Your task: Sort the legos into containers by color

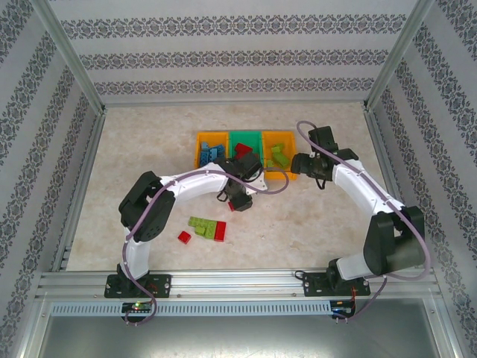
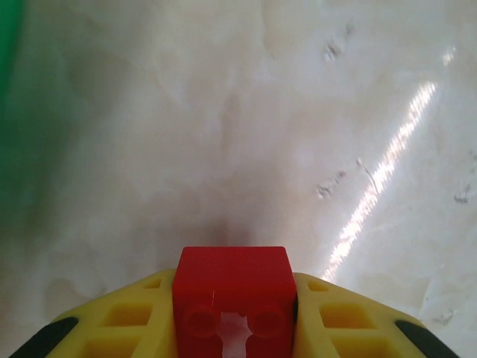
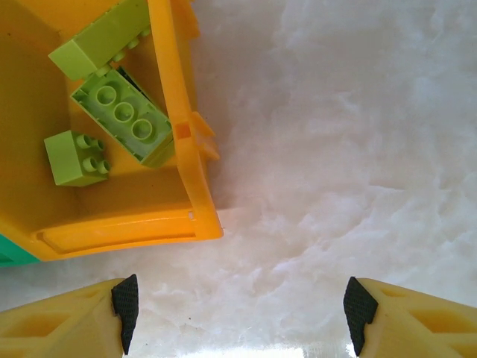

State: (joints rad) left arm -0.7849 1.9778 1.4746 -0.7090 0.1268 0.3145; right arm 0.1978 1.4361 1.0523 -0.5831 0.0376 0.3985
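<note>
Left wrist view: my left tool [image 2: 232, 339] is clenched on a red brick [image 2: 232, 283], held above the bench [image 2: 246, 134] as far as I can tell. Seen from the top external camera, that tool hangs just in front of the green bin [image 1: 245, 133], where other red pieces [image 1: 242, 148] lie, so I judge this to be the carry-and-drop step for red. Next I must reach forward over the bin's near wall and let go only once the brick is inside. My right tool [image 3: 238, 317] is released, jaws wide apart, beside the right orange bin [image 3: 182, 127], which holds light green bricks [image 3: 123, 112]. Loose red bricks [image 1: 219, 230] and loose green bricks [image 1: 199, 223] wait on the bench.
</note>
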